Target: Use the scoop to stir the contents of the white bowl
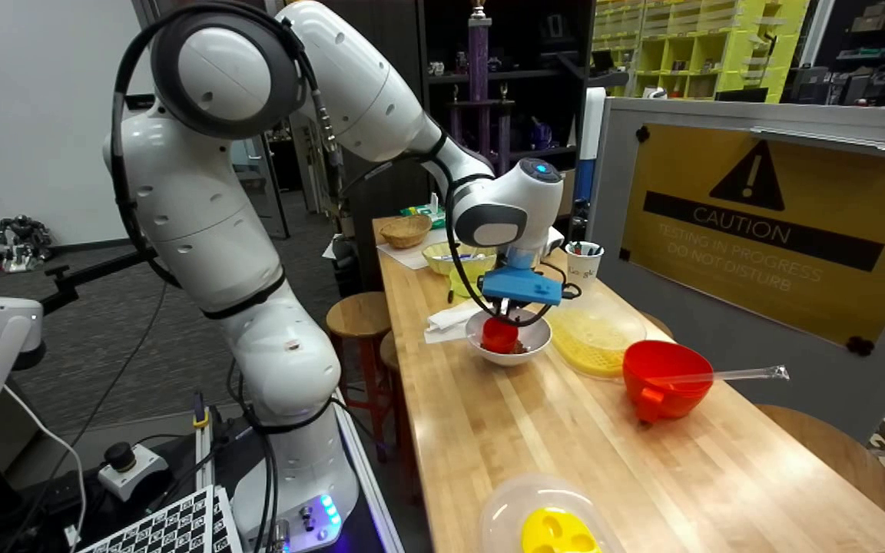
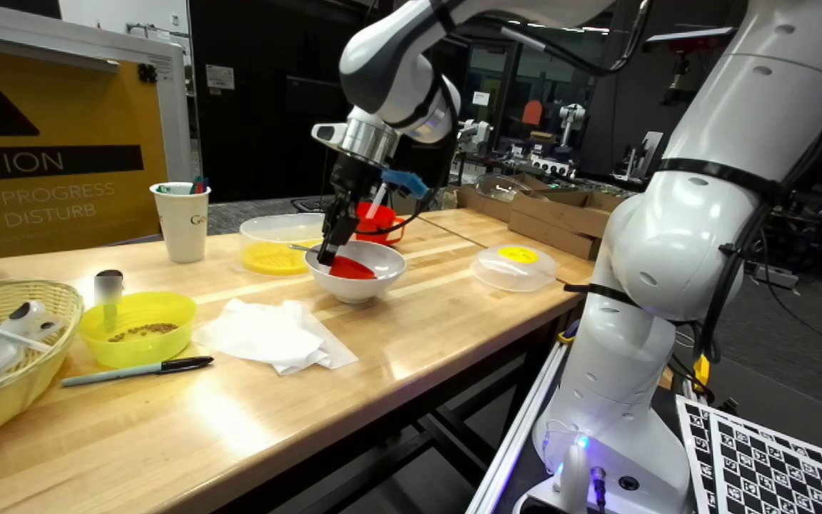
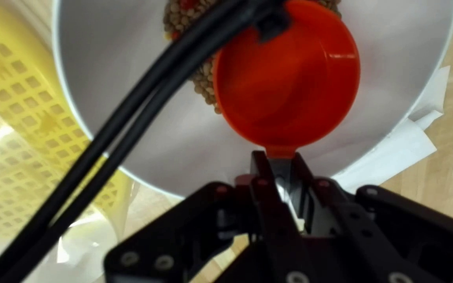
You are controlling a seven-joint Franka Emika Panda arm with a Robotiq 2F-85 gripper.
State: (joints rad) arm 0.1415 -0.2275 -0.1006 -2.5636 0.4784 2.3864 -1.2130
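White bowl [image 2: 357, 288] — scoop [image 3: 289, 78] inside, clasped by the gripper [image 3: 278, 161] — sits on a wooden table [image 1: 565, 430] near a grey partition [image 1: 765, 338].

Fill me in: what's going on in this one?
A Franka Panda arm has its fingers closed on a red scoop, which is down inside the white bowl. Lentil-like grains and a few red pieces show around part of the scoop, which looks empty in the wrist view. Stirring seems to be the aim, though these stills can't show whether the scoop is moving. White napkins lie beside the bowl on the wooden table.
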